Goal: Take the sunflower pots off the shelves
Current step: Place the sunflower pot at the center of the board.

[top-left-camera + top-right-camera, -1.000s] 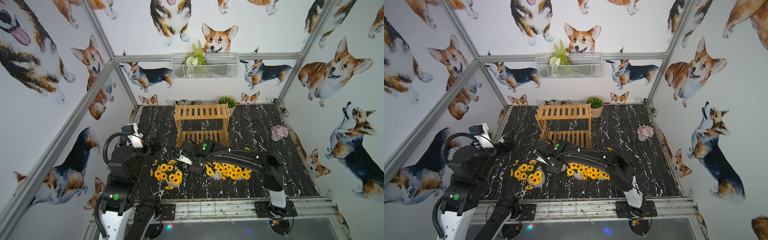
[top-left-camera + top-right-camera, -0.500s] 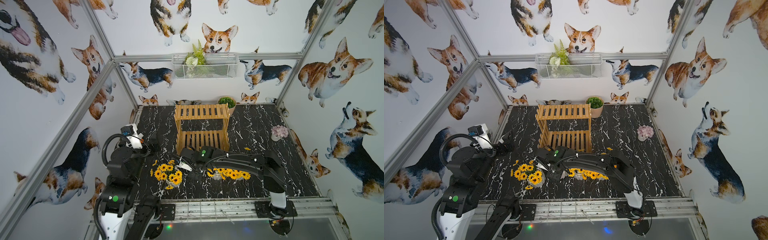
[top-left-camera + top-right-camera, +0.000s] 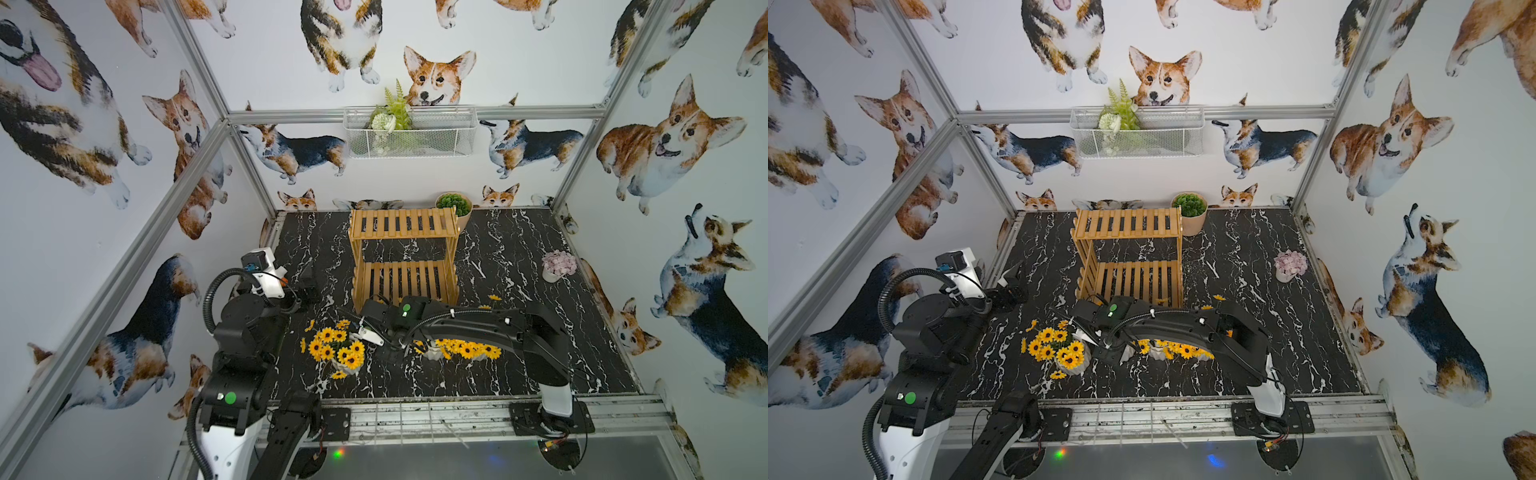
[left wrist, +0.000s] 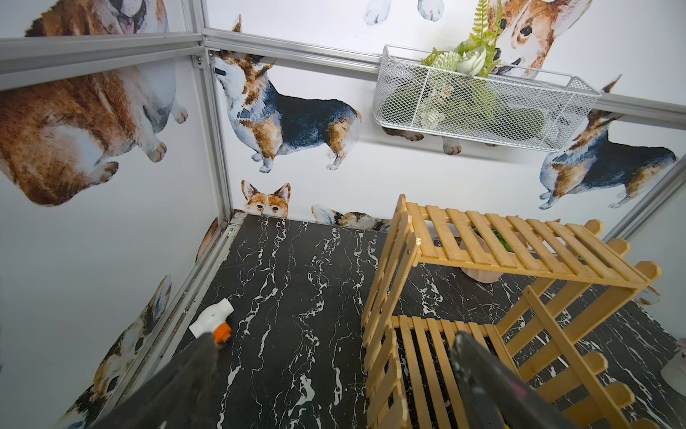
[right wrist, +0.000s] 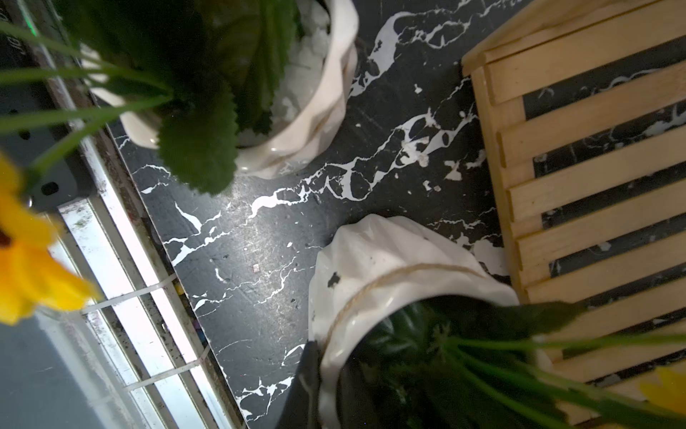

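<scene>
The shelves (image 3: 403, 257), a two-tier wooden rack, stand bare on both tiers in both top views. One sunflower pot (image 3: 337, 350) stands on the black table in front of the shelves, to the left. More sunflower pots (image 3: 465, 350) sit in a row under my right arm. My right gripper (image 5: 326, 386) is shut on the rim of a white ribbed sunflower pot (image 5: 389, 275), low over the table beside the lower tier (image 5: 594, 193). Another pot (image 5: 297, 111) stands close by. My left gripper (image 4: 334, 340) is open and holds nothing, off the rack's left side.
A beige succulent pot (image 3: 454, 204) stands behind the rack's right corner. A white pot of pink flowers (image 3: 557, 266) sits near the right wall. A wire mesh basket (image 3: 409, 131) hangs on the back wall. A metal rail (image 3: 415, 415) borders the table's front edge.
My right arm has come down a little in front of the lower tier, carrying the pot with it. The left arm has stayed still and open.
</scene>
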`<state>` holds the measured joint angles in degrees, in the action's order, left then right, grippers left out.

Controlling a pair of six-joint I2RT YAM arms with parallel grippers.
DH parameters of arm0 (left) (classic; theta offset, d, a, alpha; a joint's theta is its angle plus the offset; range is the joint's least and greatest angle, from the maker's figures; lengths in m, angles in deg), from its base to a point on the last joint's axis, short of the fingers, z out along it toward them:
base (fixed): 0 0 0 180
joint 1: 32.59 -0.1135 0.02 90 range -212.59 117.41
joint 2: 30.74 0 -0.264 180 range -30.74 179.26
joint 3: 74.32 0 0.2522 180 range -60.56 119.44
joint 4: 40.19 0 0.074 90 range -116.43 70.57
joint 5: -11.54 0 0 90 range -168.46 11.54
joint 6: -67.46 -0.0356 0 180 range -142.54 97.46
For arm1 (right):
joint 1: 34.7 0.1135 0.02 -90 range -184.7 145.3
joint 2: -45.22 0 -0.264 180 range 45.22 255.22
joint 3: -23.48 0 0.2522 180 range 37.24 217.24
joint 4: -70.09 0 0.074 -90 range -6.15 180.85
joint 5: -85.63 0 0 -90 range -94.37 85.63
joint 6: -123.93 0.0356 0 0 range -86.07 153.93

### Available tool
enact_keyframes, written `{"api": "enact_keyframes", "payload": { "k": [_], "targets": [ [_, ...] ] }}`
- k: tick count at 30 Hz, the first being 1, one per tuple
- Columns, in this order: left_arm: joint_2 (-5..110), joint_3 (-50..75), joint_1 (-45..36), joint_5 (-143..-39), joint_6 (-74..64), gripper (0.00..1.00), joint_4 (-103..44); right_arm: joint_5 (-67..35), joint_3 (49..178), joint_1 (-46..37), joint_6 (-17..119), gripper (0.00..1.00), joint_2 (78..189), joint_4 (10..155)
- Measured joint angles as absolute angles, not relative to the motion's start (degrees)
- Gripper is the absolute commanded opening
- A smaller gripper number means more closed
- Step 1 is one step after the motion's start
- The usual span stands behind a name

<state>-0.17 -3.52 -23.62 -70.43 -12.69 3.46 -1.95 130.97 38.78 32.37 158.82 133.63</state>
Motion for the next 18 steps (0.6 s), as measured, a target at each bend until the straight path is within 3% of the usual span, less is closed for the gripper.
{"api": "enact_keyframes", "payload": {
  "k": [18],
  "targets": [
    [-0.2, -3.9, -23.6, -70.4, -12.7, 1.00, 3.5, -2.9, 130.8, 38.8, 32.5, 0.20, 160.0, 133.2]
  ]
}}
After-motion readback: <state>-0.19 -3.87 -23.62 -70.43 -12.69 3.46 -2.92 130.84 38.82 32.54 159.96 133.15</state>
